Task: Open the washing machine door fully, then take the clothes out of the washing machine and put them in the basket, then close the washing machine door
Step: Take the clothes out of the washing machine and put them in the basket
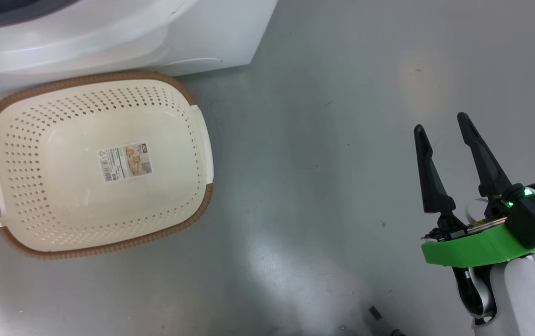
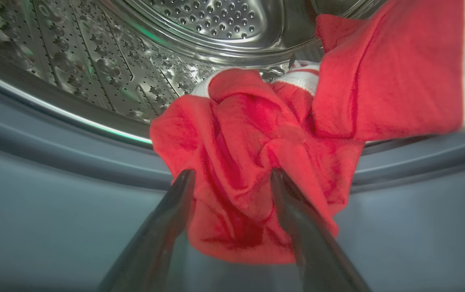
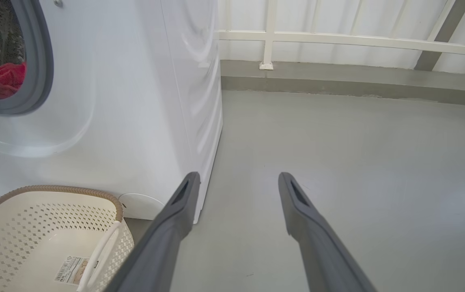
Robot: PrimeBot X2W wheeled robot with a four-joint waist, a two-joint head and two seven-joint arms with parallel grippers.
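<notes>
The basket (image 1: 38, 186) at 9 o'clock is unfilled; red clothes (image 2: 248, 134) at the drum (image 2: 216, 20) lip are flanked by the spread left hand (image 2: 232, 176); right hand (image 1: 441, 122) spread, empty.

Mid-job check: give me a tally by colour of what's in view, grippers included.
Red: 1 bundle of clothes, separate garments cannot be told
Cream: 1 basket
White: 1 washing machine
Black-fingered: 2, the left gripper and the right gripper
Total: 5
</notes>
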